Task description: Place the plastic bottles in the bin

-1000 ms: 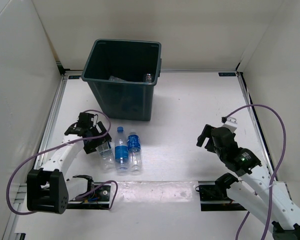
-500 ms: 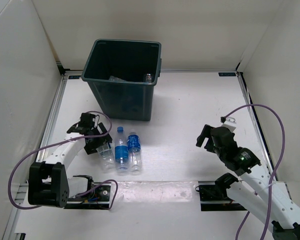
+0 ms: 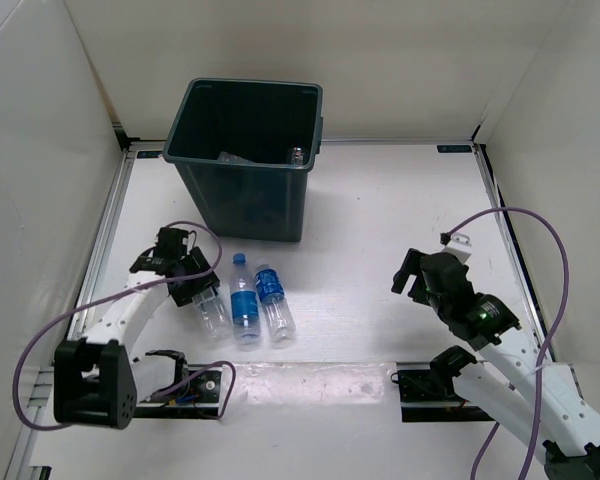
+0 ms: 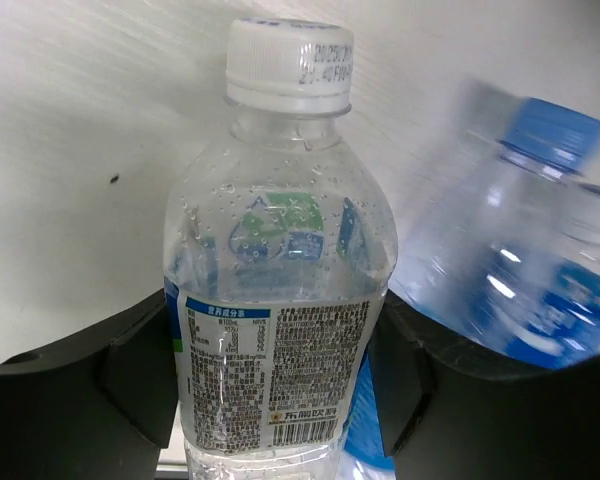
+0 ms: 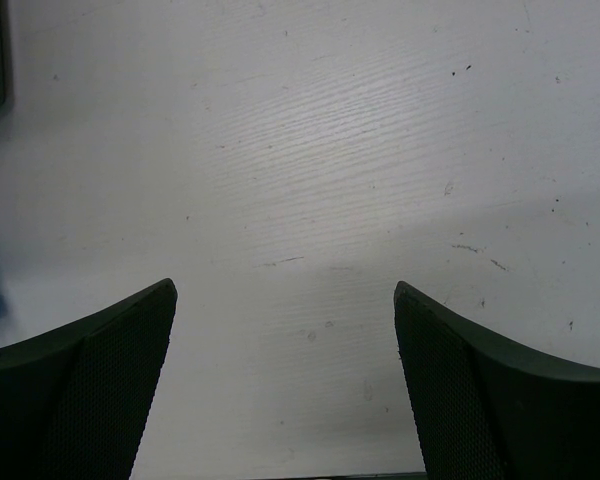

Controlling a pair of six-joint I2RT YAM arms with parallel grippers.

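White table (image 3: 380, 220), left hand (image 3: 199, 295) clasping white-capped bottle (image 4: 280, 300) — bin (image 3: 245, 200) beyond

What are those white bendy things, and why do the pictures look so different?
Those are two robot arms. Each ends in a gripper, like a hand with two fingers. The big picture looks down from above. The other two come from little cameras on the wrists. On the table lie a white-capped bottle and two blue-labelled bottles. Behind them stands a green bin with clear bottles inside. The left gripper holds the white-capped bottle. The right gripper is open and holds nothing.
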